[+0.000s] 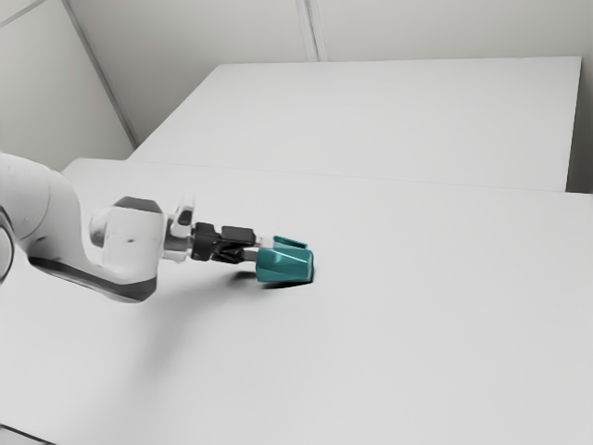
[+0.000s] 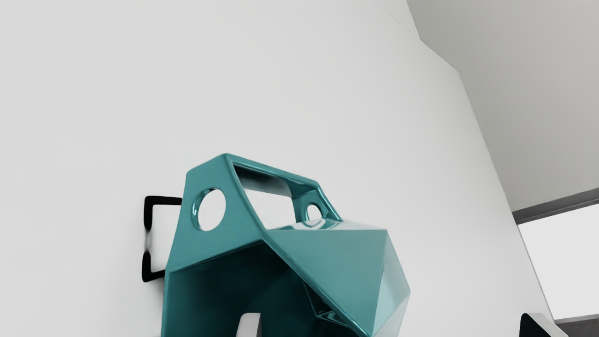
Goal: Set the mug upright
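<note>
Pale fingertips (image 2: 250,326) of the black two-finger hand (image 1: 258,248) are held wide apart, so the hand is open. Directly ahead of it, on the white bench (image 1: 417,334), is the glossy teal, many-faceted mug (image 1: 285,266), tipped on its side. Its mouth is turned toward the hand and its base is pointed away. One fingertip is seen against the dark mouth, the other beyond the mug's outer wall; whether either is touched by the mug cannot be told. The angular handle (image 2: 236,220), pierced by round holes, is set off to one side of the hand.
</note>
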